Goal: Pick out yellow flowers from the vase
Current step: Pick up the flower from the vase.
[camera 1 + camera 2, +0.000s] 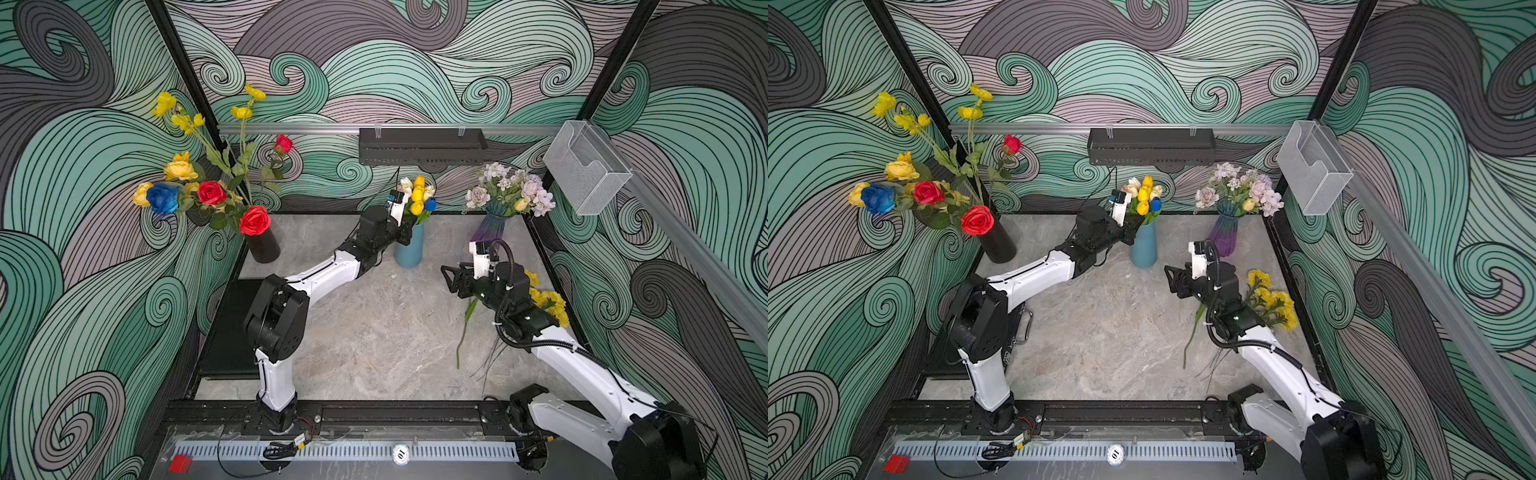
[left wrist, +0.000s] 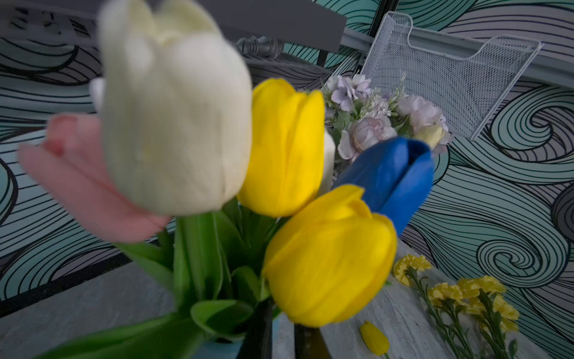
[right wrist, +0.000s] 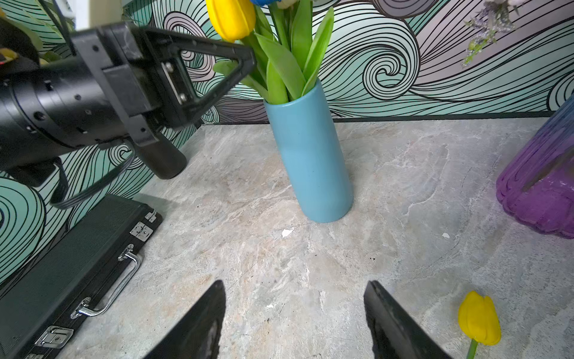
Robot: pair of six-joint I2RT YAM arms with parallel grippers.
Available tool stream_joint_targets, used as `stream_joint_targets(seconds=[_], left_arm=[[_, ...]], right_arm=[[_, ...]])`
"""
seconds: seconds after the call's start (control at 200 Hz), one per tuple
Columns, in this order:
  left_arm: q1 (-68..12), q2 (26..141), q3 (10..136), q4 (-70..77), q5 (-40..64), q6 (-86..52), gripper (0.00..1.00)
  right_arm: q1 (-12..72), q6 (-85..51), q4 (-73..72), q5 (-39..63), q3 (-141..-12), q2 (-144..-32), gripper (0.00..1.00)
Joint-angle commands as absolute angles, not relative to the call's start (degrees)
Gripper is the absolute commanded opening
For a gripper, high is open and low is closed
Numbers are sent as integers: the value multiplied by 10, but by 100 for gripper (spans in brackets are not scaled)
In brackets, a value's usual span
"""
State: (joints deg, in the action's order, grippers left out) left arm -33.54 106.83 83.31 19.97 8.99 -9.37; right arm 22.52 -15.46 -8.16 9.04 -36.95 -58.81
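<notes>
- Left pincer (image 3: 245, 57) narrow among tulip stems (image 3: 279, 71); hold unclear.
- Right pincer (image 3: 295, 284) wide, empty, above tabletop (image 3: 403, 186).
- Round tag (image 1: 1115, 454) on front rail (image 1: 1059, 451) reads "01" or "10".

Table top (image 3: 248, 248) noted as veined, matt stone. Blue vase (image 3: 307, 155): smooth, faint sheen recorded. Purple vase (image 3: 540, 192): glossy, ribbed, translucent. Case latches (image 3: 142, 231): bright metal.

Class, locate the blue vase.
In both top views the blue vase stands mid-back, between the black vase and the purple vase.
</notes>
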Motion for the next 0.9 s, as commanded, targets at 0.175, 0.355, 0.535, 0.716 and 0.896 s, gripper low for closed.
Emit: stream_joint_targets(seconds=[0.175,0.355,0.535,0.716,0.896], left_arm=[[-339,1088,880,183,77,-72,20],[-339,1106,894,179,72,-55,27],[-339,1118,908,178,65,-47,24],[-339,1117,913,175,72,-45,16],[-340,1092,892,176,73,-50,11]], right_arm=[[223,-158,-93,96,-382,-591,70],[223,-157,-91,96,-382,-587,70],[223,-156,-90,95,-383,-587,70],[223,-156,-90,94,-384,-590,70],[223,-156,-91,97,-384,-592,70]])
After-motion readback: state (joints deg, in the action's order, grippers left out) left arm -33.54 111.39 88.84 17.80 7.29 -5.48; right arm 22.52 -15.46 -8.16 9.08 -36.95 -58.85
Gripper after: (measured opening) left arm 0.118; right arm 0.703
